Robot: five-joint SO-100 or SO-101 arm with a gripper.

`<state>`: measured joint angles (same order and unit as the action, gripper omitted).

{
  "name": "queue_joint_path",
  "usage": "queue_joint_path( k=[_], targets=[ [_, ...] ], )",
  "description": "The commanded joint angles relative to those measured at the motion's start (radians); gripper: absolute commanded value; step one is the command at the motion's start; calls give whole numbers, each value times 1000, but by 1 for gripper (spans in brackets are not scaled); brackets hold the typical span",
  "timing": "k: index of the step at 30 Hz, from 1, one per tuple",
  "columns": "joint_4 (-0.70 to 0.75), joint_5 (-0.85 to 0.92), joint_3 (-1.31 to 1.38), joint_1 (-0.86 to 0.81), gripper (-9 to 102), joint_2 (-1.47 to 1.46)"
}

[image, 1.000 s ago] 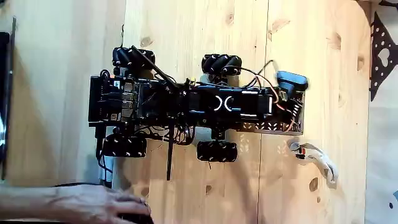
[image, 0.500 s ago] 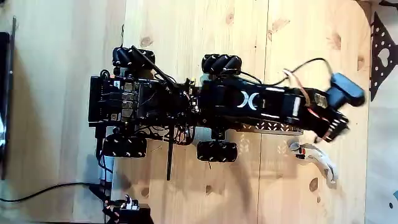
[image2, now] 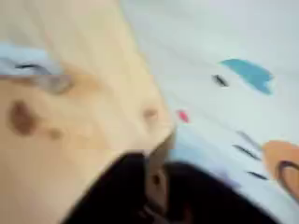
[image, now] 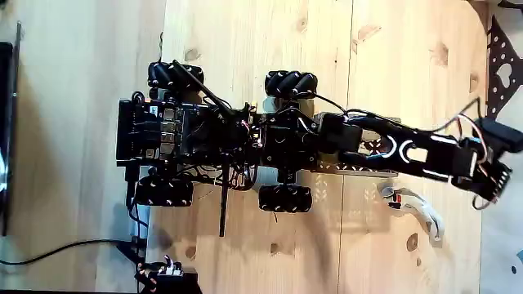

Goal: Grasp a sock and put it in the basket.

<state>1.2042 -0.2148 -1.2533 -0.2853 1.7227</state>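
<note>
So in the fixed view there's one sock (image: 417, 208) lying on the wooden table (image: 245, 49), just below the right end of the robot chassis (image: 188, 135). It's slim, white and curved, with a red-orange mark at the end nearest the chassis, and it's bending down and to the right from there. The one arm (image: 409, 151) is reaching out to the right of the chassis, and its gripper (image: 490, 184) is hanging past the table's right edge, above and right of the sock and not touching it; can't tell from here whether the claw is open or closed. I'm counting four wheels on the chassis. In the wrist view it's all blurry: wooden table edge (image2: 75, 103), a pale patterned surface (image2: 234, 56) beyond it, and the sock (image2: 33, 65) showing as a pale smear at the left.
</note>
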Motion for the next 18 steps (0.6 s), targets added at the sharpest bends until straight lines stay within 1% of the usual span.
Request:
queue_joint_path(
  k=[1, 3, 5, 8, 11, 16, 18],
  targets=[
    [-61, 5, 43, -49, 0, -17],
    [-74, 32, 43, -71, 0, -38],
    [-78, 169, 43, -75, 1, -51],
    [-20, 298, 43, -103, 0, -54],
    [31, 285, 31, -126, 1, -55],
    [169, 299, 29, -141, 1, -35],
    [184, 318, 32, -144, 1, -21]
  ],
)
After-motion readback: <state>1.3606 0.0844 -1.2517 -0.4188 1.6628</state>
